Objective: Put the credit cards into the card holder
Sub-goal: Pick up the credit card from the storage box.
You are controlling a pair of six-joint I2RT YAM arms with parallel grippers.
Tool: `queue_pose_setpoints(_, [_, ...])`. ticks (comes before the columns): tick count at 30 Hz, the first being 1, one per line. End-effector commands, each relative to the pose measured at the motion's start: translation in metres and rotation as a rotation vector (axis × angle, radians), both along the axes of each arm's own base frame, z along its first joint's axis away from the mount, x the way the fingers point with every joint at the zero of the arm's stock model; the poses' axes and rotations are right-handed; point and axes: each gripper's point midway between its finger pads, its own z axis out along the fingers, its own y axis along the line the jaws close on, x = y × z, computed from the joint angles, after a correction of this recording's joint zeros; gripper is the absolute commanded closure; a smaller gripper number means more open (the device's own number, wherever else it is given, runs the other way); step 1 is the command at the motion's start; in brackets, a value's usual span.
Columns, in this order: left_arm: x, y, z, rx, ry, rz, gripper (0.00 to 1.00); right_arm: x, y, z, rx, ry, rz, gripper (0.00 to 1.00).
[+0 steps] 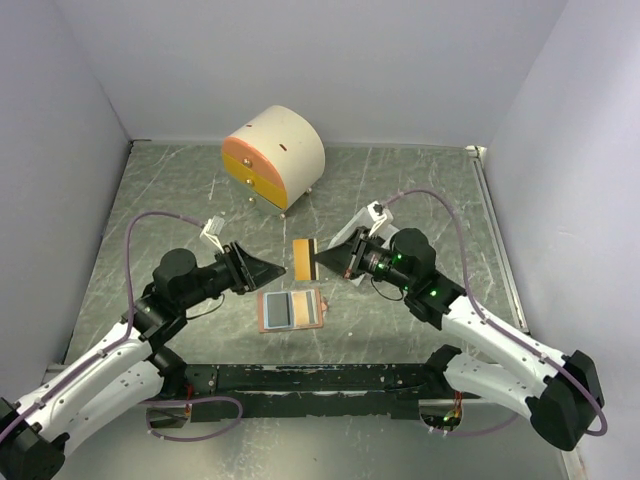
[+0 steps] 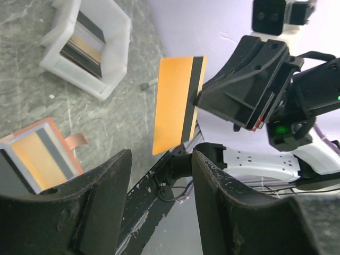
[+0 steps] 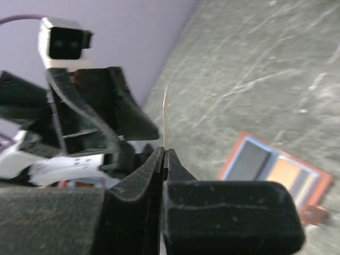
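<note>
The right end effector (image 3: pixel 163 155) is pressed together on one long edge of an orange card (image 2: pixel 175 106), pinching it so it stands up off the surface (image 1: pixel 420 190). From the right wrist the card shows only as a thin pale line rising out of the closed tips. From the left wrist its broad face shows: plain orange, with a black stripe along the long edge nearest the pinching tips.

Facing that card from the other side is the left end effector (image 2: pixel 159 212), its two fingers spread apart with nothing between them. It is close to the card but not touching it.

Below and between the two end effectors, the card holder (image 1: pixel 292 309) lies flat and open on the surface. It is salmon-pink with a small tab at one edge. The tucked cards (image 1: pixel 280 310) sit side by side in its slots, one bluish-grey and one orange with a grey band.

Behind and beneath the right end effector is a white tray (image 2: pixel 114 53). Its stacked cards (image 2: pixel 85 42) stand on edge, gold and dark. A round cabinet (image 1: pixel 275 158) with orange and yellow drawers stands farthest off.
</note>
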Motion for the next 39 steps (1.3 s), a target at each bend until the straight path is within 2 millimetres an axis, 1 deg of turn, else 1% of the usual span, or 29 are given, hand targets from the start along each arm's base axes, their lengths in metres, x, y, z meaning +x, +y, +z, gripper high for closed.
queue_pose_setpoints(1, [-0.004,-0.009,0.029,-0.094,-0.05,-0.052,0.4,-0.028,0.02,0.046,0.238,0.007,0.169,1.0])
queue_pose_setpoints(4, [-0.004,-0.011,0.028,-0.109,-0.044,-0.06,0.41,-0.033,0.023,0.046,0.258,0.018,0.196,1.0])
queue_pose_setpoints(10, [-0.005,-0.012,0.032,-0.144,-0.066,-0.067,0.46,-0.039,0.03,0.031,0.23,0.045,0.226,1.0])
queue_pose_setpoints(11, [-0.005,-0.012,0.032,-0.143,-0.068,-0.067,0.49,-0.039,0.03,0.029,0.23,0.049,0.225,1.0])
queue_pose_setpoints(13, [-0.005,-0.013,0.03,-0.14,-0.064,-0.071,0.64,-0.039,0.031,0.023,0.222,0.059,0.222,1.0])
queue_pose_setpoints(16, [-0.005,-0.013,0.024,-0.135,-0.05,-0.07,0.89,-0.038,0.032,0.015,0.204,0.069,0.217,1.0])
queue_pose_setpoints(17, [-0.004,-0.013,0.022,-0.13,-0.043,-0.066,0.93,-0.037,0.031,0.012,0.192,0.074,0.209,1.0])
queue_pose_setpoints(18, [-0.004,-0.013,0.019,-0.122,-0.038,-0.063,0.93,-0.036,0.031,0.009,0.179,0.079,0.201,1.0])
queue_pose_setpoints(19, [-0.003,-0.013,0.016,-0.113,-0.033,-0.06,0.93,-0.034,0.03,0.006,0.163,0.084,0.188,0.97])
queue_pose_setpoints(21, [-0.003,-0.012,0.011,-0.103,-0.022,-0.055,0.93,-0.031,0.029,-0.001,0.136,0.1,0.168,0.88])
queue_pose_setpoints(22, [-0.002,-0.012,0.007,-0.096,-0.011,-0.05,0.93,-0.029,0.027,-0.003,0.123,0.104,0.155,0.8])
queue_pose_setpoints(24, [0.0,-0.009,-0.003,-0.067,0.019,-0.029,0.93,-0.025,0.024,-0.008,0.094,0.114,0.123,0.7])
queue_pose_setpoints(27, [0.003,-0.006,-0.016,-0.015,0.057,-0.002,0.93,-0.021,0.018,-0.018,0.048,0.125,0.075,0.59])
queue_pose_setpoints(29, [0.006,-0.003,-0.025,0.036,0.072,0.016,0.93,-0.018,0.014,-0.023,0.022,0.127,0.046,0.54])
queue_pose_setpoints(30, [0.007,-0.002,-0.03,0.066,0.073,0.02,0.93,-0.016,0.012,-0.026,0.008,0.123,0.037,0.53])
queue_pose_setpoints(32, [0.01,0.005,-0.05,0.152,0.117,0.051,0.93,-0.012,0.008,-0.034,-0.029,0.127,0.009,0.5])
queue_pose_setpoints(34, [0.016,0.013,-0.068,0.231,0.175,0.099,0.93,-0.01,0.006,-0.042,-0.079,0.137,-0.001,0.49])
queue_pose_setpoints(36, [0.019,0.017,-0.083,0.286,0.229,0.131,0.93,-0.006,0.002,-0.056,-0.152,0.161,-0.026,0.48])
queue_pose_setpoints(39, [0.02,0.017,-0.099,0.319,0.273,0.132,0.93,-0.002,-0.006,-0.082,-0.274,0.194,-0.06,0.48])
